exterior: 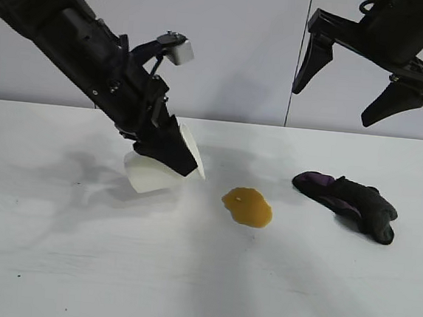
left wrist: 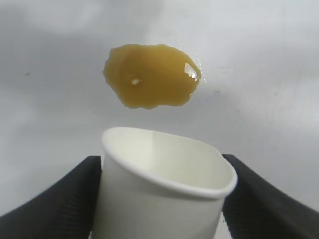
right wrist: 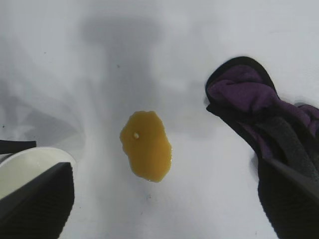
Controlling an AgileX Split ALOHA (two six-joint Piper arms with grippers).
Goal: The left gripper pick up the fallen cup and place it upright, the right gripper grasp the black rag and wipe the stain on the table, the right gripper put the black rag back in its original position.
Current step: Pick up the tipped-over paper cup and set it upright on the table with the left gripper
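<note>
The white paper cup (exterior: pixel 151 174) is tilted at the left of the table, its mouth turned toward the stain, its lower edge a little above the tabletop. My left gripper (exterior: pixel 169 149) is shut on the cup; in the left wrist view both black fingers (left wrist: pixel 60 204) press the cup (left wrist: pixel 164 194) walls. The amber stain (exterior: pixel 247 207) (left wrist: pixel 152 75) (right wrist: pixel 146 145) lies mid-table, right of the cup. The black rag (exterior: pixel 348 203) (right wrist: pixel 264 112), with purple lining, lies crumpled at the right. My right gripper (exterior: pixel 362 86) hangs open high above the rag, nothing between its fingers.
The white table (exterior: pixel 200 291) stretches wide in front of the cup, stain and rag. A pale panelled wall (exterior: pixel 236 49) stands behind the table's far edge.
</note>
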